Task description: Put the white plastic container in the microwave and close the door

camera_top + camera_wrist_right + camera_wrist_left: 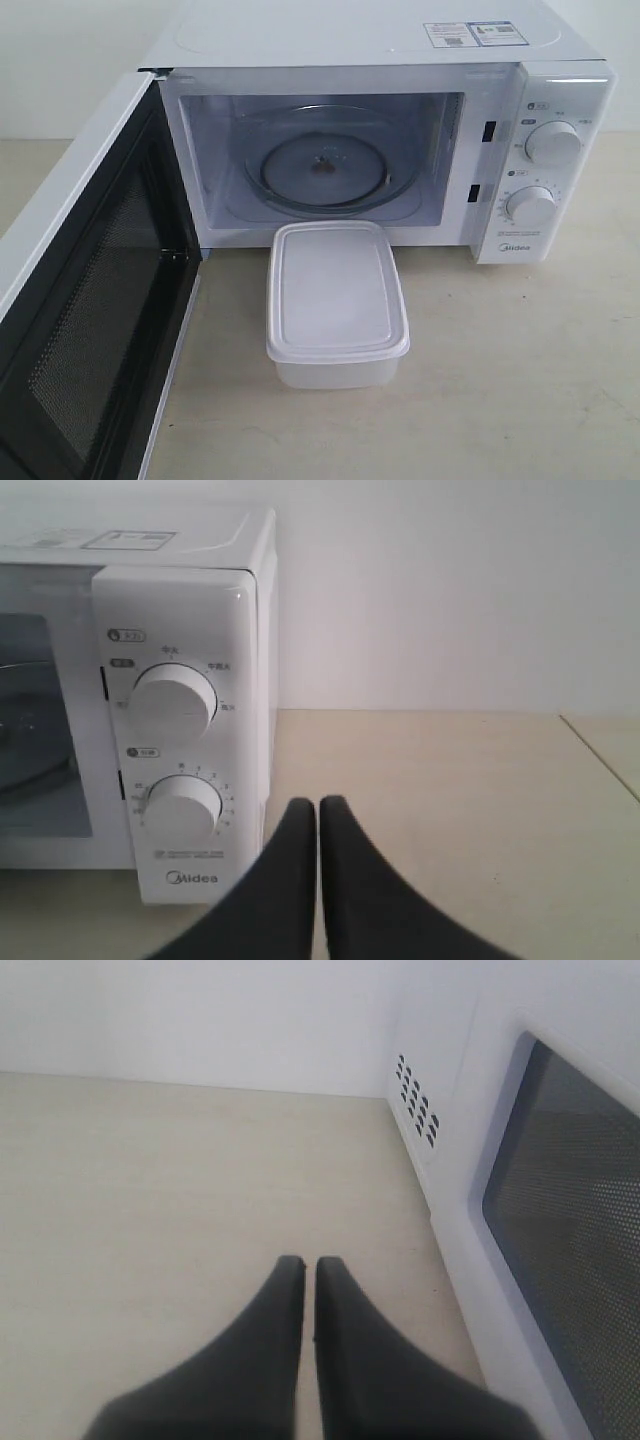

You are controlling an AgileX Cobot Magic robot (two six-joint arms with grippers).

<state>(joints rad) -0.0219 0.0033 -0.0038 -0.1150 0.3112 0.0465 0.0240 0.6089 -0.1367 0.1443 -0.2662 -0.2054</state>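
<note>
The white plastic container (336,300) sits lidded on the table just in front of the microwave (390,150), whose cavity shows the glass turntable (325,168). The door (90,290) is swung wide open to the left, black mesh face inward. Neither gripper appears in the exterior view. My left gripper (309,1261) is shut and empty, beside the door's outer window (575,1230). My right gripper (318,802) is shut and empty, close to the microwave's knob panel (180,760). The container is not in either wrist view.
Two round knobs (552,142) (530,205) face front on the microwave's right panel. Vent holes (417,1102) mark the microwave's side wall. Beige tabletop (520,380) spreads right of the container; a white wall stands behind.
</note>
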